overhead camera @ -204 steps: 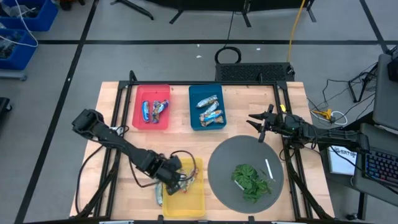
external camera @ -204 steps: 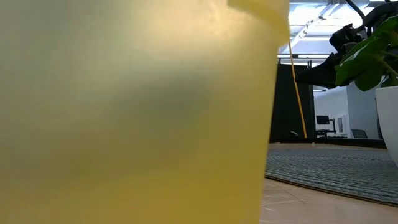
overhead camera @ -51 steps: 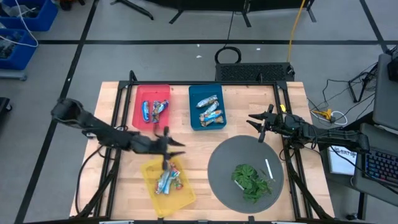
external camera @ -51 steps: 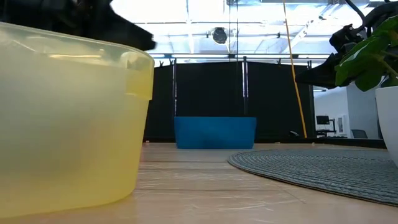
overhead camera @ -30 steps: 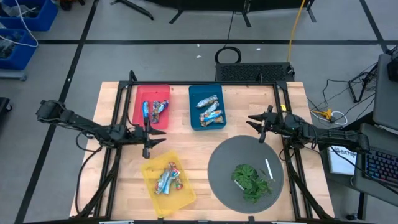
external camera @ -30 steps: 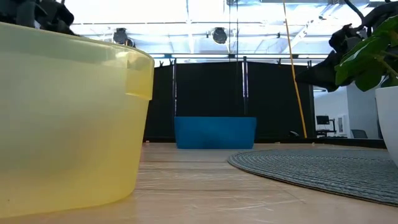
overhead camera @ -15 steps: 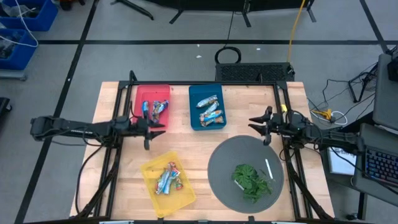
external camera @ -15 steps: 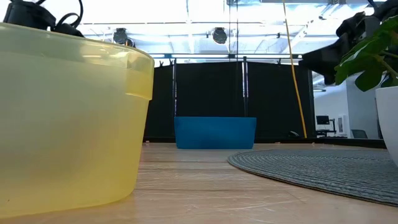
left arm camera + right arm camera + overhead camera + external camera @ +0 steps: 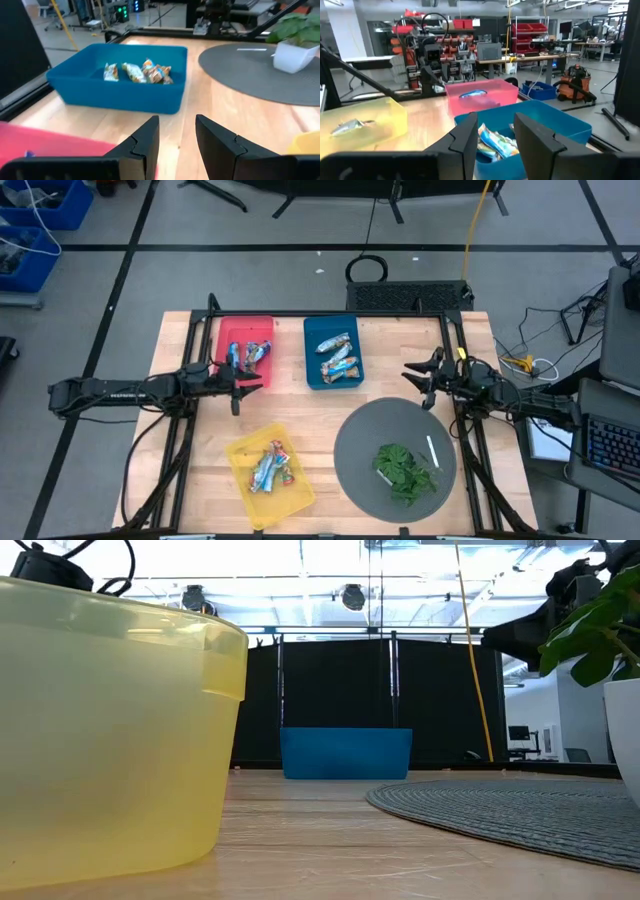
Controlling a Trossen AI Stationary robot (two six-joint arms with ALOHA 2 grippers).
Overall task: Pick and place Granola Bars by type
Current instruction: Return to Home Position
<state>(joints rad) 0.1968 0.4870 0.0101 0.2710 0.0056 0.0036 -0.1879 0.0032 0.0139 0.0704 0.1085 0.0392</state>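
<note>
Granola bars lie in three trays. Several silver and red ones [image 9: 270, 468] are in the yellow bin [image 9: 292, 498] near the table's front. Blue-and-white bars [image 9: 248, 353] lie in the red tray [image 9: 225, 370]. Tan-and-blue bars [image 9: 335, 355] are in the blue tray [image 9: 312, 375], also seen as bars [image 9: 140, 71] in the left wrist view. My left gripper [image 9: 247, 395] hovers open just in front of the red tray. My right gripper [image 9: 415, 387] hovers open by the far right rim of the grey mat, facing the blue tray.
A round grey mat [image 9: 360, 440] on the right near part of the table carries a green leafy bunch [image 9: 403, 470] and a thin white stick [image 9: 432, 451]. Bare wood shows between the trays and the yellow bin. Black frame rails run along both table sides.
My left arm has stretched out flat toward the table's left, and its gripper has drawn a little toward the far edge, up to the red tray's front. My right gripper has risen slightly. The red and blue trays and their bars have stayed put, but the yellow bin has shifted left and turned slightly.
</note>
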